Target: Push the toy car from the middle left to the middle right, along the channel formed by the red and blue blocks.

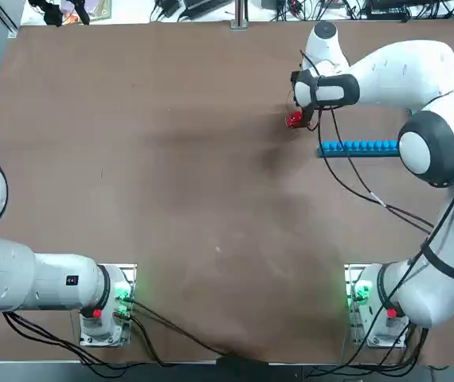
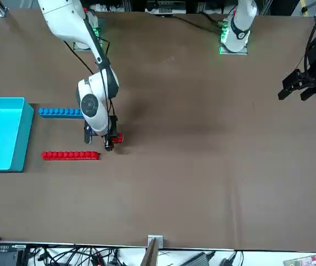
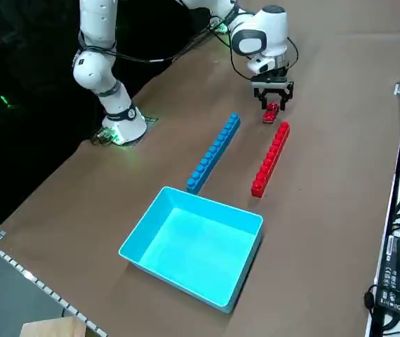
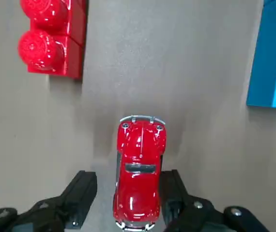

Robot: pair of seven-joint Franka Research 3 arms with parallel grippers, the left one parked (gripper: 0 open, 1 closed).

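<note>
Toy car point(image 4: 139, 176) sits just outside the channel point(image 3: 242, 151), nose towards it, between the right gripper's point(image 4: 128, 182) parted, unclenched fingers, presumably so they can steer it between red bar point(image 3: 270, 160) and blue bar point(image 3: 214, 154).

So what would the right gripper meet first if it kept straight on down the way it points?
Probably bare tabletop beside the toy car, its fingers astride it; exact height is unclear.
</note>
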